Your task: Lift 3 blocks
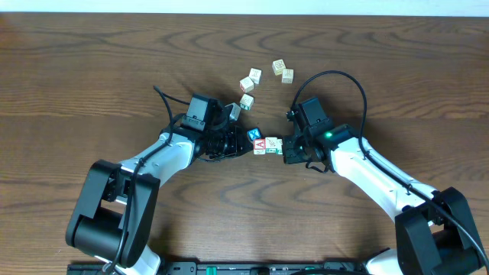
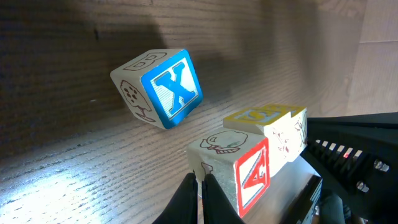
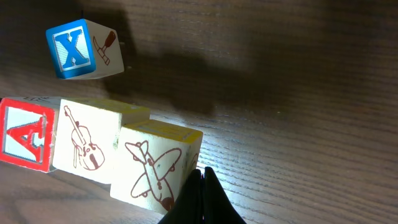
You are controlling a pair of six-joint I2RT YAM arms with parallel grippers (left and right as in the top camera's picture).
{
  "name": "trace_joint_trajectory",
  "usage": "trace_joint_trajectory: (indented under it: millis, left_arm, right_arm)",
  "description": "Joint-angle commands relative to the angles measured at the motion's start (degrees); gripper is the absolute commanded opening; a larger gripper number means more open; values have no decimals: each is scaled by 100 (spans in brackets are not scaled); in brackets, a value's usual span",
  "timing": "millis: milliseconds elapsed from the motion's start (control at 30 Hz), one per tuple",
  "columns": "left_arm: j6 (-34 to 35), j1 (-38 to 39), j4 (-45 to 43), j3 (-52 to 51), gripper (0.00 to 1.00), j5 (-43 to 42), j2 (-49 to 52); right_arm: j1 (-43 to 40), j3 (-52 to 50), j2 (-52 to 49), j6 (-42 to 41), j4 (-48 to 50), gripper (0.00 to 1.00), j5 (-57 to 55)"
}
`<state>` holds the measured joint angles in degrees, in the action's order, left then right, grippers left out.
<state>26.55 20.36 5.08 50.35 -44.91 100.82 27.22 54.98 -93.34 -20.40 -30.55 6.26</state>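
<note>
Blocks in row: three: red "A" block (image 3: 25, 138), violin block (image 3: 86, 148), airplane block (image 3: 155, 171). Blue "X" cube (image 3: 73, 48): one. Loose pale cubes (image 1: 247, 84): five. Green-faced cube (image 1: 233, 111): one. Grippers: two: left gripper (image 2: 200, 183), right gripper (image 3: 202, 183).

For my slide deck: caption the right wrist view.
Shut right hand at the end of a three-block row, red A, violin, airplane; blue X block apart.

Blue X cube (image 2: 169, 90) sits tilted, apart from the red A block (image 2: 252, 180) — closed claw (image 2: 199, 186) just beside it.

Blue X cube (image 1: 254, 134) on wood table (image 1: 92, 76); pale cubes (image 1: 247, 84) scattered beyond.
</note>
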Motion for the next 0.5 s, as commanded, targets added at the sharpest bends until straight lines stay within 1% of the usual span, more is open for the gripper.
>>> trace_joint_trajectory:
  millis: [0,467]
  left_arm:
    - [-79,164,-79,251,7,-614,-162]
    - [-238,164,140,249,7,-605,-470]
  right_arm:
    - [175,52,142,-11,140,1,861]
    - [175,79,142,232,136,1,905]
